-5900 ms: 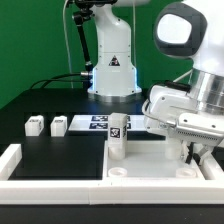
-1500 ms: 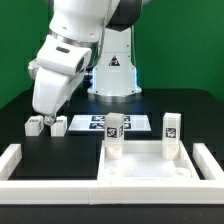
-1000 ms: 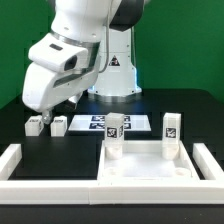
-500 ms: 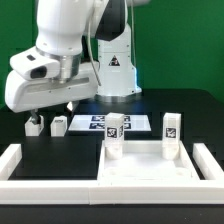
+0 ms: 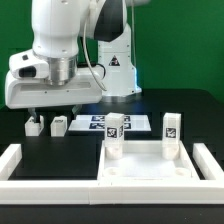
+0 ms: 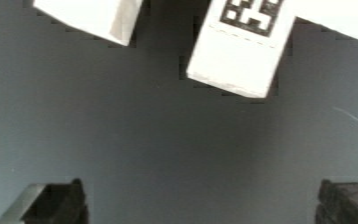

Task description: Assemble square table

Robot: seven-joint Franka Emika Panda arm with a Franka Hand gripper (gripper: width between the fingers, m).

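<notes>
The white square tabletop [image 5: 150, 168] lies at the front on the exterior view's right, and two white tagged legs [image 5: 116, 136] [image 5: 170, 133] stand upright at its far corners. Two more legs [image 5: 35, 126] [image 5: 58, 124] lie loose on the black table at the left. My gripper [image 5: 46, 110] hangs just above that pair. The wrist view shows both loose legs, a plain-faced one [image 6: 87, 15] and one showing its tag [image 6: 247, 45], lying beyond my fingertips [image 6: 51, 203]. The gripper [image 6: 201, 205] is open, with only bare dark table between its fingers.
The marker board [image 5: 95, 121] lies behind the tabletop, in front of the robot's base [image 5: 112, 75]. A long white border rail [image 5: 20, 160] runs along the table's front and sides. A green wall closes the back.
The arm has swung toward the exterior view's left and risen a little, so the hand now hangs over the two loose legs. The jaws have opened.
</notes>
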